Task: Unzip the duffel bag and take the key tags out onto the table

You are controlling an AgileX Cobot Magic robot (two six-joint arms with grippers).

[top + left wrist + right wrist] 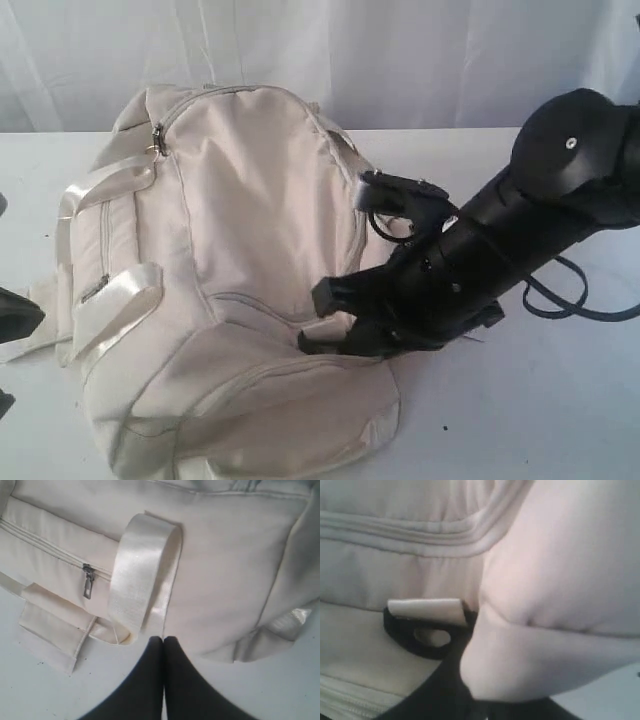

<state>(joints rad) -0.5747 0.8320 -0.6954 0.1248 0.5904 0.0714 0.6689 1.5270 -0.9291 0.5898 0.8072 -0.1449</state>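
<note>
Duffel bag [250, 250] lies on the white counter [520, 400], left of centre in the exterior view. The zips in view look closed. Left pincer [163, 645]: jaws pressed together, holding nothing, tips just beside the bag's edge and a satin strap [140, 580] loop, metal zip pull [88, 582] near. Right pincer [322, 320]: pushed against the bag's lower right side, fabric bulging over it. The right wrist view shows a black loop [422, 632] with a cream tab next to the dark finger. Can't tell whether it's gripped, but the jaws are nearly closed, most likely on something.

No legible txt, brand or nos. — duffel bag [250, 200] fabric reads blank.
</note>
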